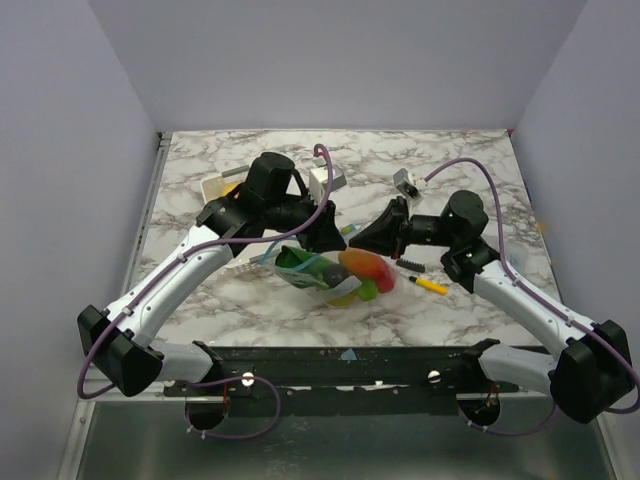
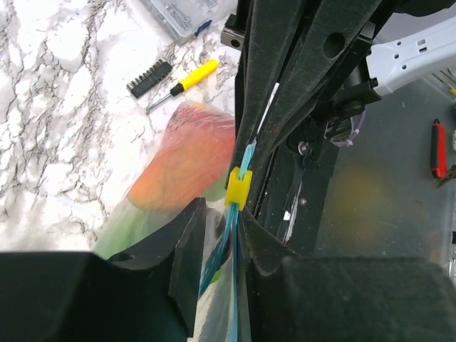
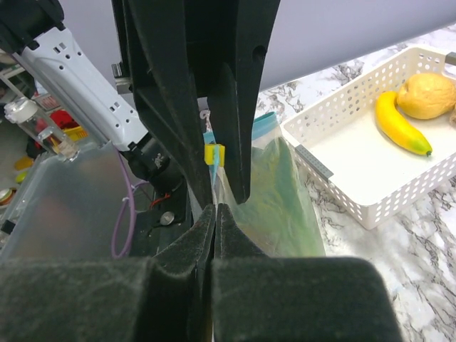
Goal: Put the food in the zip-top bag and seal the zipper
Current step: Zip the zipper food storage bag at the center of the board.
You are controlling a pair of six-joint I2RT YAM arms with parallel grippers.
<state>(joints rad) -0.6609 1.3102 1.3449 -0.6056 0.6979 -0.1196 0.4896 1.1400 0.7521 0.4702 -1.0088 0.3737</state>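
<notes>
The zip-top bag (image 1: 318, 277) hangs lifted between my two grippers, its mouth on edge. Inside it show a red-orange mango (image 1: 365, 268) (image 2: 189, 160) and green leafy pieces (image 3: 274, 192). The light-blue zipper (image 2: 230, 235) carries a yellow slider (image 2: 239, 187) (image 3: 214, 154). My left gripper (image 1: 325, 238) (image 2: 222, 214) straddles the zipper just below the slider, jaws slightly apart with a gap beside the strip. My right gripper (image 1: 372, 238) (image 3: 215, 209) is shut on the zipper on the slider's other side. A banana (image 3: 400, 122) and a lemon (image 3: 427, 95) lie in the white basket (image 3: 335, 107).
The yellow-and-black screwdriver (image 1: 430, 285) (image 2: 189, 77) and a black bit holder (image 1: 408, 266) (image 2: 149, 78) lie on the marble to the bag's right. The basket (image 1: 215, 186) sits behind the left arm. Two small white parts (image 1: 328, 180) (image 1: 405, 182) sit on the grippers.
</notes>
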